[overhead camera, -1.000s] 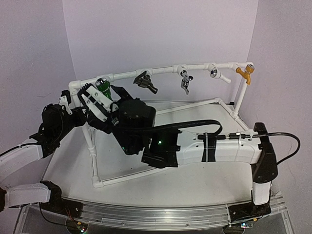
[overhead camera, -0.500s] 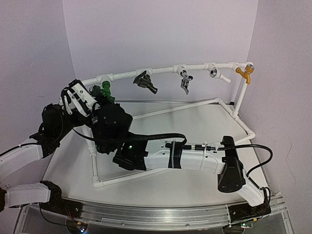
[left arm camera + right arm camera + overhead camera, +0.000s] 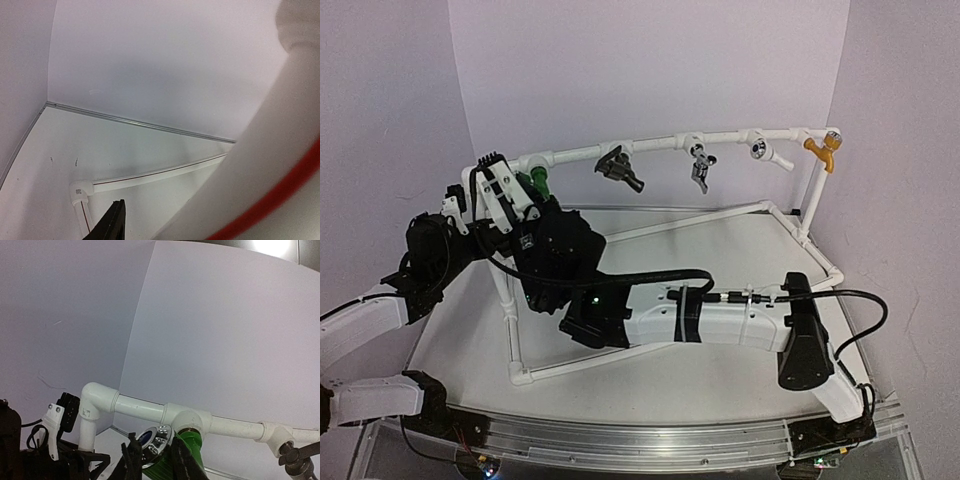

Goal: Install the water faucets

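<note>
The green faucet (image 3: pixel 192 452) sits in the pipe rail's (image 3: pixel 140 407) leftmost tee (image 3: pixel 186 419), its long axis running from the tee straight into the right hand (image 3: pixel 154 460) — closed narrow around its knob.

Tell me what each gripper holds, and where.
Right gripper: the green tap, pinched at its head end beside the silver cap. Left gripper: close against the frame's corner post, but a grip cannot be told.

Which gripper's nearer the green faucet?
Right. The right gripper has its jaws on the green faucet at the pipe; the left gripper sits left, by the corner post.
</note>
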Available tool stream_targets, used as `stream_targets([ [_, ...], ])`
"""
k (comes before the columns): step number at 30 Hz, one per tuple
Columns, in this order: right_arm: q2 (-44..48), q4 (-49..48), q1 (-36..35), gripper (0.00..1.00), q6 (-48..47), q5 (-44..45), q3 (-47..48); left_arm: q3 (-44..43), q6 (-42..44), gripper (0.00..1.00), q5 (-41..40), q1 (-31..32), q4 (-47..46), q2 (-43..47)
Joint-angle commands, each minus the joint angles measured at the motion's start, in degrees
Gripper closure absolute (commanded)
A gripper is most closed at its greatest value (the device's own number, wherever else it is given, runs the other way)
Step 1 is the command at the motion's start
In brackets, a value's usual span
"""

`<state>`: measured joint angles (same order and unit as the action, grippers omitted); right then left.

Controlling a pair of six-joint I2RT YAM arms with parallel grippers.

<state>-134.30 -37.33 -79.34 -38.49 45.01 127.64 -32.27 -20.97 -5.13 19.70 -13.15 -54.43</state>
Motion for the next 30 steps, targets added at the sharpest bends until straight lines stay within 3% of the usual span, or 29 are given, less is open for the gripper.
stream_targets([
  [1, 7.85, -1.52, 6.63, 0.76, 6.86, 6.24, -7.06, -0.77, -11.72, 1.00, 7.39, 1.66, 4.53, -0.28],
  [4, 9.97, -0.93, 6.47, 0.73, 1.56, 1.12, -9.38, -0.95, -11.62, 1.00, 7.60, 1.66, 4.53, -0.34],
  [8, 13.90, 4.55, 4.78, 0.51, -7.03, -9.58, -14.24, -0.87, -11.44, 1.00, 7.63, 1.67, 4.49, -0.10],
  [17, 14.13, 13.15, 1.81, 0.15, -26.22, -10.76, -14.95, -0.42, -11.14, 1.00, 7.58, 1.58, 4.53, 0.32],
  [24, 5.53, 6.86, 1.82, 0.09, -41.14, -5.32, -5.20, -0.69, -11.31, 1.00, 7.93, 1.58, 4.62, 0.19],
  [27, -1.07, 1.71, 1.98, 0.10, -48.66, -2.94, 2.10, -0.69, -11.46, 1.00, 8.03, 1.57, 4.57, 0.15],
  [30, -5.02, 0.54, 2.24, 0.15, -50.16, -1.79, 7.68, -0.67, -11.52, 1.00, 8.17, 1.57, 4.62, 0.17],
])
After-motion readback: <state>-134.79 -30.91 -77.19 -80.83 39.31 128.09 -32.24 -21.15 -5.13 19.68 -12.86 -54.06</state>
